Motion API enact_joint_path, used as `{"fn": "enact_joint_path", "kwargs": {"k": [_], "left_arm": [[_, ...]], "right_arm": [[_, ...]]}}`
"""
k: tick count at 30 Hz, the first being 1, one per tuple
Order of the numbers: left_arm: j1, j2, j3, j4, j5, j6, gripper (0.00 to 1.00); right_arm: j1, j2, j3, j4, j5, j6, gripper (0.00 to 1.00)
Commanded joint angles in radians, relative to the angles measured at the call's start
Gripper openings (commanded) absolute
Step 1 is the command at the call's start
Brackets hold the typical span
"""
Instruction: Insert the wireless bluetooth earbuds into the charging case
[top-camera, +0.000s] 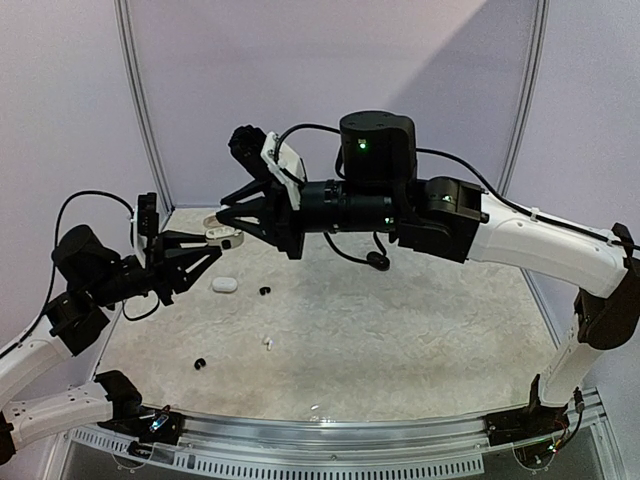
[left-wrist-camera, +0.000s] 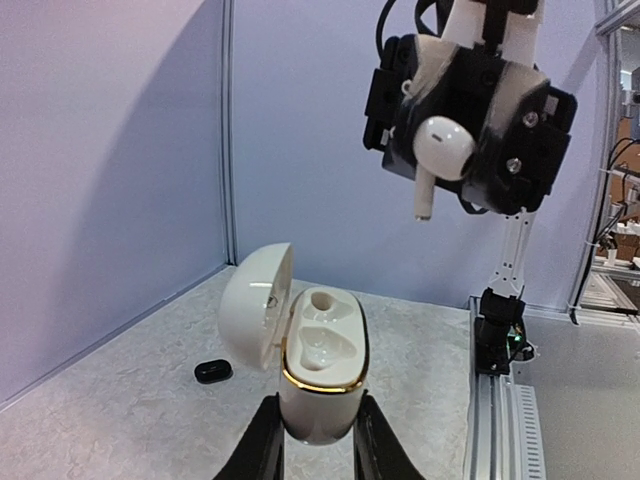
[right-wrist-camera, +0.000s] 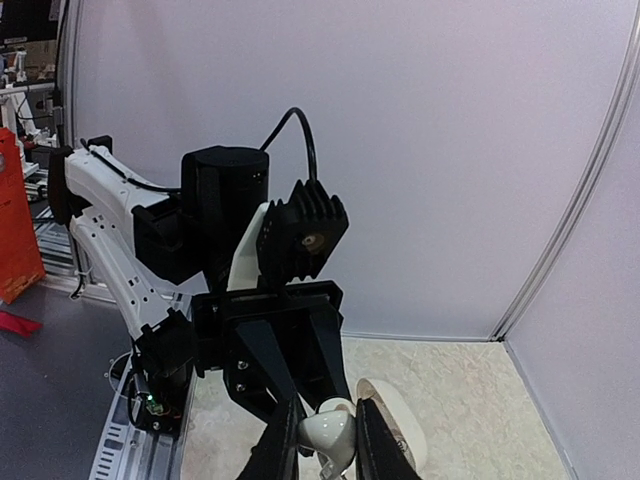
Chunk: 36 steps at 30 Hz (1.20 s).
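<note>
Your left arm reaches in low from the left, its gripper (left-wrist-camera: 318, 432) clamped on the upright, open charging case (left-wrist-camera: 320, 365). Your right arm stretches across the table (top-camera: 400, 340), its gripper (right-wrist-camera: 325, 445) pinching a white earbud (left-wrist-camera: 443, 148) near the case, not touching it. Only the left wrist view shows the case's wells under the raised lid.

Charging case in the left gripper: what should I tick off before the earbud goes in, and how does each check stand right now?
1. Grip of the left gripper on the charging case: ok.
2. Case lid open, both sockets empty: ok.
3. Grip of the right gripper on the white earbud, stem exposed: ok.
4. Stem lined up over a socket: cannot tell.
5. Earbud seated: not ok, it hangs clear of the case.
</note>
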Motion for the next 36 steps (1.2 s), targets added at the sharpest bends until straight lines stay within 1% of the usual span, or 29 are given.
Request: {"fn": "enact_joint_path", "kwargs": {"k": [1, 7, 18, 36], "left_arm": [[0.010, 0.011, 0.024, 0.035, 0.040, 0.003, 0.00], [0.010, 0.011, 0.028, 0.036, 0.061, 0.003, 0.00], [0.010, 0.016, 0.030, 0.054, 0.058, -0.003, 0.00], [0.010, 0.010, 0.024, 0.053, 0.058, -0.002, 0.00]], "right_arm": [[-0.003, 0.002, 0.016, -0.047, -0.028, -0.028, 0.04], [-0.015, 0.023, 0.019, -0.043, -0.034, -0.028, 0.04], [-0.023, 0.054, 0.021, -0.029, -0.009, -0.068, 0.02], [-0.038, 0.055, 0.017, -0.032, 0.012, -0.098, 0.01]]}}
